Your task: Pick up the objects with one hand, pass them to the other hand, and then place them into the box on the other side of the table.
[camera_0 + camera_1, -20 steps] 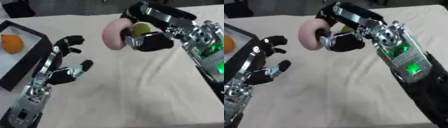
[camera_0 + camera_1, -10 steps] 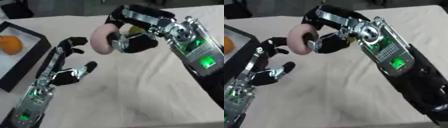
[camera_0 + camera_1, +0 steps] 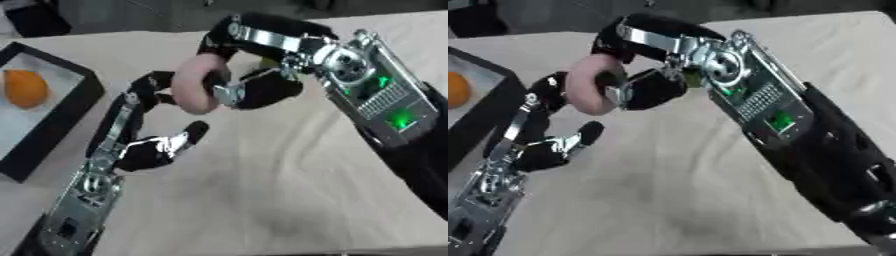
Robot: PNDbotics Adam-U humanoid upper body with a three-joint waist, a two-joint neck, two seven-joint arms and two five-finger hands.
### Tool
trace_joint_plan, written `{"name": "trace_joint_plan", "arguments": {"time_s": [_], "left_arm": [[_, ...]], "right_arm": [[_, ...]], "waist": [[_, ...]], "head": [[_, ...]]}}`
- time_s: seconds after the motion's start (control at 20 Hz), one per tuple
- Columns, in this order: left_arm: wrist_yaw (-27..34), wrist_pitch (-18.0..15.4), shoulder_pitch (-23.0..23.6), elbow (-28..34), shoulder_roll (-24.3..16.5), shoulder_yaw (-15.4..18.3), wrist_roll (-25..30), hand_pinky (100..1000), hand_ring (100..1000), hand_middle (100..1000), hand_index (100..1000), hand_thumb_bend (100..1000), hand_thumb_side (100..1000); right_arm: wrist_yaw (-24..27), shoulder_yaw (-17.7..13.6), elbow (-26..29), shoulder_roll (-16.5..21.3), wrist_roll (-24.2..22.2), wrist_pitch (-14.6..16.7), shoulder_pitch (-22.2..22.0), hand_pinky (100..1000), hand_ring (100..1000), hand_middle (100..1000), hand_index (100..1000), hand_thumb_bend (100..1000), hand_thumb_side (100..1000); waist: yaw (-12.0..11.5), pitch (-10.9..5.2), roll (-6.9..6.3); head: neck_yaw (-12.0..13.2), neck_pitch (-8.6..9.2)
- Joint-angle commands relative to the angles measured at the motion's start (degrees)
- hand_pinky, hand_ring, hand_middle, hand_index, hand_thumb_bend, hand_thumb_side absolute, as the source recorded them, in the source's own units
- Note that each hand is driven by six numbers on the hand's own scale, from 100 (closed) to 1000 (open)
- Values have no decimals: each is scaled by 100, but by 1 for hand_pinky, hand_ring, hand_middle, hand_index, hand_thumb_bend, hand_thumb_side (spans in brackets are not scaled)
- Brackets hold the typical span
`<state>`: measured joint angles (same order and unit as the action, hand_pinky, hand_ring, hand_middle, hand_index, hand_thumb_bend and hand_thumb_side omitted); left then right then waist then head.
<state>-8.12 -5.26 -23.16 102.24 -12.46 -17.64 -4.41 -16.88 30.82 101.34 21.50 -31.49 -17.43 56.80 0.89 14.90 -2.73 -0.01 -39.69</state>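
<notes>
While R hand [image 3: 254,90] grips pink fruit [image 3: 194,90] | L hand [image 3: 149,150] fingers open, maybe touching it | no legible writing

The right robot hand [image 3: 258,90] has swung leftward across the counter with the pink fruit [image 3: 194,90] — a second ago well apart from the left robot hand [image 3: 144,145], now right against its raised fingers [image 3: 150,86]. The left arm has barely moved — the fruit now overlaps those fingertips.
</notes>
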Motion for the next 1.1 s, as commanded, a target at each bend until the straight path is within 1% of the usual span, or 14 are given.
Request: {"name": "trace_joint_plan", "arguments": {"time_s": [0.05, 0.3, 0.4, 0.5, 0.55, 0.7, 0.75, 0.85, 1.05, 1.1], "left_arm": [[39, 30, -97, 67, 39, -5, -133, 688, 801, 706, 800, 581, 421], [153, -23, -129, 95, 83, -56, -327, 677, 783, 679, 780, 557, 393], [186, -64, -135, 89, 86, -73, -382, 674, 779, 671, 772, 542, 398], [197, -98, -140, 81, 87, -87, -428, 668, 773, 654, 762, 512, 408], [201, -110, -141, 76, 89, -93, -449, 663, 768, 636, 752, 480, 419], [223, -116, -145, 55, 96, -107, -516, 654, 760, 617, 737, 424, 442], [228, -112, -147, 49, 100, -108, -539, 644, 752, 605, 724, 360, 452], [246, -78, -151, 35, 113, -110, -604, 626, 736, 585, 704, 277, 456], [248, 55, -166, 4, 141, -111, -732, 598, 692, 527, 643, 100, 383], [250, 75, -168, 0, 148, -114, -746, 590, 680, 508, 620, 100, 364]], "right_arm": [[-10, -30, 60, 15, -39, 20, 111, 790, 719, 600, 623, 100, 100], [-2, -21, 78, 17, -83, 22, 104, 790, 718, 599, 623, 100, 100], [-1, -18, 83, 23, -109, 25, 102, 790, 718, 600, 623, 100, 100], [-4, -18, 84, 26, -137, 29, 95, 790, 718, 600, 623, 100, 100], [-5, -17, 83, 28, -151, 32, 90, 790, 718, 600, 623, 100, 100], [-11, -9, 74, 33, -198, 43, 70, 790, 718, 600, 623, 100, 100], [-12, -7, 72, 33, -212, 47, 65, 789, 718, 599, 623, 100, 100], [-11, -5, 70, 32, -229, 54, 55, 789, 718, 599, 623, 100, 100], [30, -7, 87, 25, -253, 59, 46, 789, 719, 600, 624, 100, 100], [40, -4, 93, 25, -269, 64, 46, 790, 719, 601, 626, 100, 100]], "waist": [[3, -233, -9], [10, -231, -14], [13, -231, -13], [17, -230, -13], [18, -230, -13], [20, -227, -15], [20, -226, -16], [20, -223, -18], [24, -219, -22], [25, -219, -22]], "head": [[35, 35], [37, 44], [42, 44], [50, 47], [54, 52], [67, 56], [68, 57], [72, 60], [78, 55], [79, 55]]}}
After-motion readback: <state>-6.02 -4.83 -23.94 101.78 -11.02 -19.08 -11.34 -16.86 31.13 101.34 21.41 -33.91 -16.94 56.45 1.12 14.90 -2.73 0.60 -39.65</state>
